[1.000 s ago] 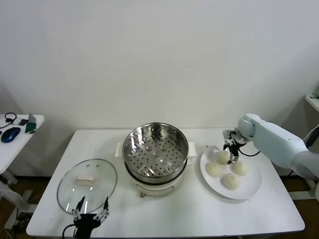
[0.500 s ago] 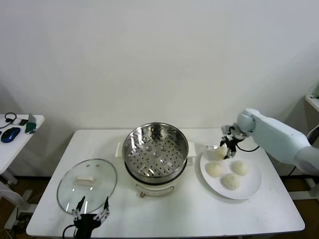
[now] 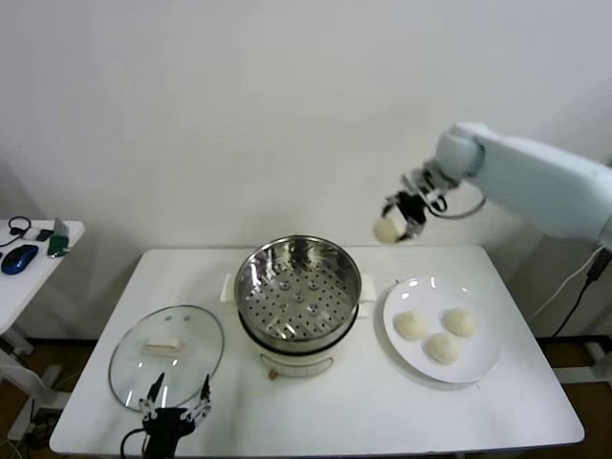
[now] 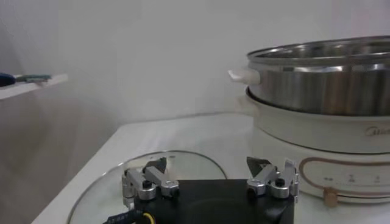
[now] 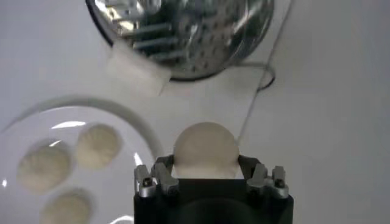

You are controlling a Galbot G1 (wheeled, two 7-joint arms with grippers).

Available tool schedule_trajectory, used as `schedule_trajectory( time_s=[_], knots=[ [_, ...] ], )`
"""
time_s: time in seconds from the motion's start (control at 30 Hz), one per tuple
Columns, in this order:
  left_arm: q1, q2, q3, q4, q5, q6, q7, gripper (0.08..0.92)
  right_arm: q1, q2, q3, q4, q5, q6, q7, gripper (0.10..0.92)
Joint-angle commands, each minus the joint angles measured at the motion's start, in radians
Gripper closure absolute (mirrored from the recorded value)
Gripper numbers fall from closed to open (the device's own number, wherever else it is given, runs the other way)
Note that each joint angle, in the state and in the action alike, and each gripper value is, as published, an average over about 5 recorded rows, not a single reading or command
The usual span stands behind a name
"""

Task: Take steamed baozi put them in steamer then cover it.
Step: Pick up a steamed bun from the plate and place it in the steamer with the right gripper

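The right end effector (image 3: 397, 222) hangs in the air above and to the right of the steamer (image 3: 298, 287), its fingers pinching one steamed baozi (image 3: 385, 229) from both sides. In the right wrist view the same baozi (image 5: 205, 150) sits squarely between the two fingers (image 5: 159, 176), bulging out past the fingertips, with the steamer (image 5: 183, 33) below and beyond it. The other three baozi (image 3: 411, 325) (image 3: 460, 321) (image 3: 443, 347) lie on the white plate (image 3: 478, 368), just to the right of the steamer on the table (image 3: 344, 406). The steamer stands uncovered, its perforated tray bare. The cover (image 3: 167, 356) lies flat on the table to the left of the steamer. The left end effector (image 3: 175, 413) rests at the cover's near edge, fingers spread wide and holding nothing.
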Motion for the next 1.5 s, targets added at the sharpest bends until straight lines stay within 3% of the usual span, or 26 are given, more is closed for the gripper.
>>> schedule_trajectory(
  time_s=[0.03, 0.27, 0.57, 0.97, 1.27, 1.4, 1.5],
  knots=[
    [-0.002, 0.001, -0.002, -0.007, 0.01, -0.005, -0.001, 0.177, 0.163, 0.215, -0.099, 0.14, 0.019, 0.17, 0.024, 0.313],
    [-0.01, -0.004, -0.009, -0.008, 0.014, -0.01, -0.003, 0.177, -0.004, 0.304, -0.15, 0.044, -0.198, 0.278, 0.079, 0.313],
    [-0.017, -0.007, -0.006, 0.003, 0.013, -0.015, -0.006, 0.177, -0.226, 0.328, -0.113, -0.125, -0.412, 0.281, 0.205, 0.313],
    [-0.024, -0.004, -0.005, 0.007, 0.014, -0.018, -0.004, 0.177, -0.334, 0.39, -0.064, -0.299, -0.475, 0.294, 0.248, 0.313],
    [-0.017, -0.006, -0.006, 0.0, 0.016, -0.021, -0.005, 0.177, -0.291, 0.406, -0.08, -0.29, -0.337, 0.321, 0.2, 0.286],
    [-0.013, -0.01, -0.004, -0.005, 0.022, -0.02, -0.003, 0.177, -0.152, 0.37, -0.113, -0.216, -0.167, 0.319, 0.128, 0.217],
    [-0.011, -0.012, 0.0, -0.006, 0.032, -0.018, -0.001, 0.177, 0.0, 0.336, -0.187, -0.184, 0.043, 0.304, 0.043, 0.204]
  ],
)
